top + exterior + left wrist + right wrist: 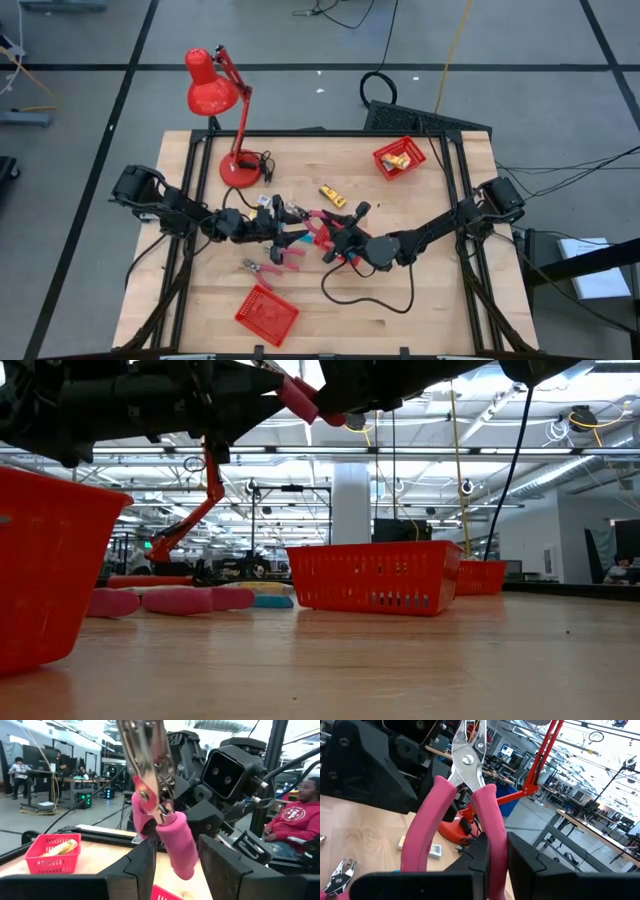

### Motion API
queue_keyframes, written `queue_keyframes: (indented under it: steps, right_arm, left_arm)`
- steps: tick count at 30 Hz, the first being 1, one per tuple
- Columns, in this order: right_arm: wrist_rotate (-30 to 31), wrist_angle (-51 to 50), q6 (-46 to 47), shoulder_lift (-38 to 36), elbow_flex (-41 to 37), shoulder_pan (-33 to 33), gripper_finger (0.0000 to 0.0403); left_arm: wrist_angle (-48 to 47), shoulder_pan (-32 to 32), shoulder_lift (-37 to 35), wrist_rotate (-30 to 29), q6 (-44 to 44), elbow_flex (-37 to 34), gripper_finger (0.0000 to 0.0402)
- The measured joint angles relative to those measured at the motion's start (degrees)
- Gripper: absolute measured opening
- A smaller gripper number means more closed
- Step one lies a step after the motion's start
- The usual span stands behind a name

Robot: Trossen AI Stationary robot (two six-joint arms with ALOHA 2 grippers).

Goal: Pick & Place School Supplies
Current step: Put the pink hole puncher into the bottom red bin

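A pair of pink-handled pliers is held above the middle of the table between both arms. My left gripper comes from the table's left and my right gripper from the right. Only my right gripper is shut on a pink handle. In the low view the raised pliers hang well above the wood. Two more pink-handled tools lie flat on the table nearer the near edge. A yellow-orange packet lies flat toward the far side. My left gripper is part open, with one pink handle near its free end between its two fingers. The metal head stands up and away from the fingers. The pliers are lifted clear of the table. My right gripper pinches a pink handle at its lower part between its two fingers. The second handle stands free beside the fingers. The metal head points up toward the left arm.
A red mesh basket holding yellow items stands at the far right. Another red basket sits near the near edge. A red desk lamp stands with its base at the far left. A cable loops on the wood. A person sits beyond the table.
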Motion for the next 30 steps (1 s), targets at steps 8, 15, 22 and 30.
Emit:
queue_keyframes:
  steps: [8, 15, 22, 30]
  right_arm:
    - [-1.77, 0.42, 1.04, 0.0, 0.0, -0.76, 0.0032]
    - [-2.82, 0.37, 1.55, 0.0, 0.0, -1.14, 0.0032]
    - [-2.33, -0.13, 1.42, 0.02, 0.0, -1.11, 0.0032]
    - [-2.96, -0.46, 0.98, 0.07, 0.0, -1.09, 0.0032]
  left_arm:
    - [0.06, 0.06, 0.0, -0.15, -0.23, 0.43, 0.0152]
    - [-2.12, 0.58, 0.0, -0.39, -0.01, 3.12, 0.0152]
    - [-4.75, 2.01, -0.02, -0.49, -2.82, 3.65, 0.0119]
    - [-4.9, 1.38, -0.02, -0.97, 0.41, 3.69, 0.0075]
